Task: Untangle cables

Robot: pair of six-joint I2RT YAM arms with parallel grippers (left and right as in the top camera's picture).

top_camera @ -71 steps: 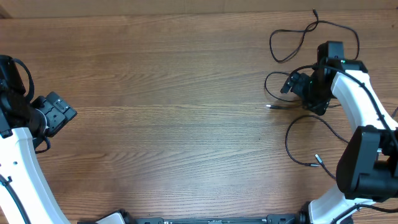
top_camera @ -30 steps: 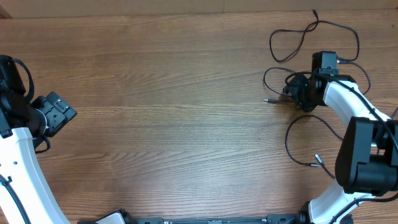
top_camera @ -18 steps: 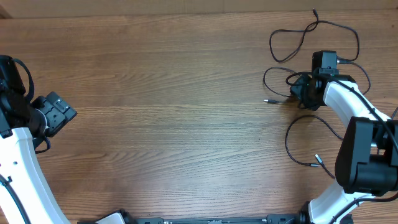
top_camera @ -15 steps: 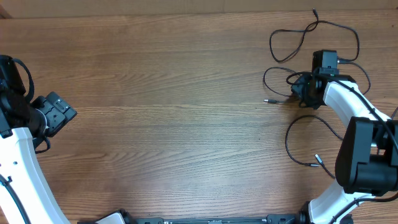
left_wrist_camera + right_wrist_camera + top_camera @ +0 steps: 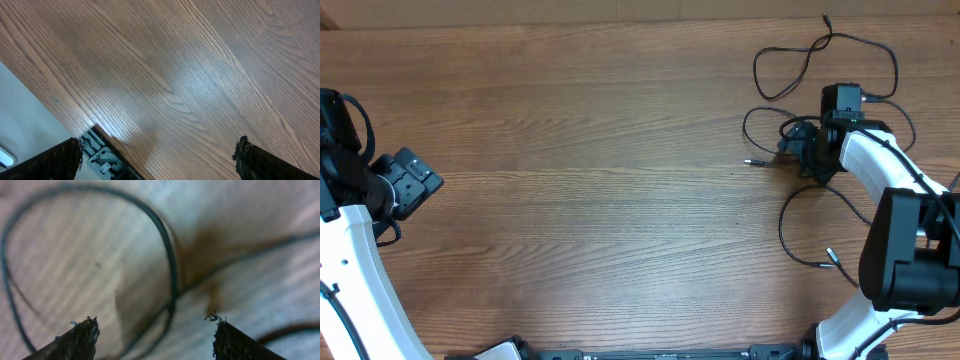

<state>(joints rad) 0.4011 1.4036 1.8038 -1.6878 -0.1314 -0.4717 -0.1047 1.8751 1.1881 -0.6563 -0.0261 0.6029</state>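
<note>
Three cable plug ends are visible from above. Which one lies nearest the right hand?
The silvery plug just left of the right hand. The far plug at the top of the overhead view and the near plug lower down lie farther away.

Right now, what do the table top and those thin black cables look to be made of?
Table top: wood or wood-look laminate, going by the long brown grain; semi-gloss, since light glares off it in the left wrist view. Cables: probably rubber or plastic jacket, matte black, bending in loose loops. Plug tip: silvery, likely metal.
</note>
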